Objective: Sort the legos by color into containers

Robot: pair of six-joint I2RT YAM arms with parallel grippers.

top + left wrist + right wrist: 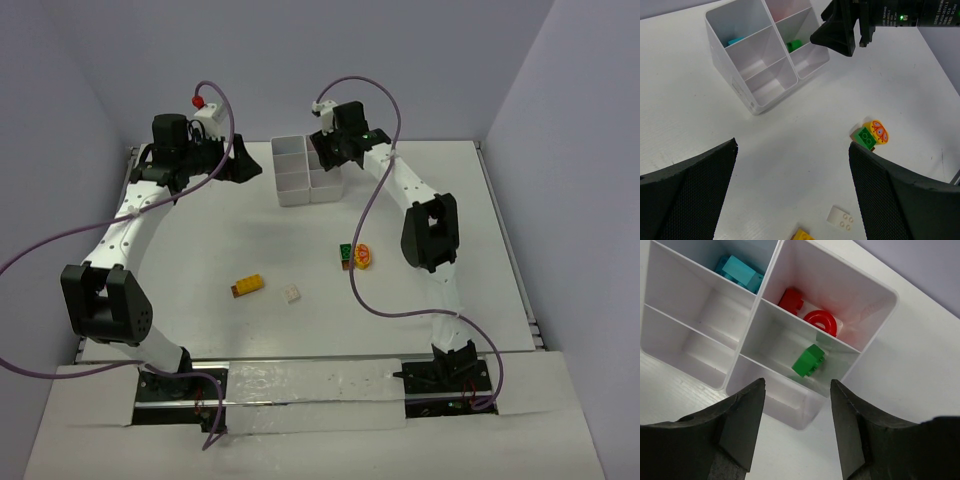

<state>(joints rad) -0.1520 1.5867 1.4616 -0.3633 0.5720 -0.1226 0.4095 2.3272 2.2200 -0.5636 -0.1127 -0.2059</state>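
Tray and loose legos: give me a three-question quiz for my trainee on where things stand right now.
1. True or false: in the tray, the green brick shares a compartment with the red pieces.
2. Which arm's fingers hang over the tray? A left, B right, C neither.
3. Fill in: on the table, the white piece lies nearest the ___ brick.

Key:
1. False; a wall separates them.
2. B; the right fingers are spread open above it, holding nothing.
3. Yellow; the yellow brick.
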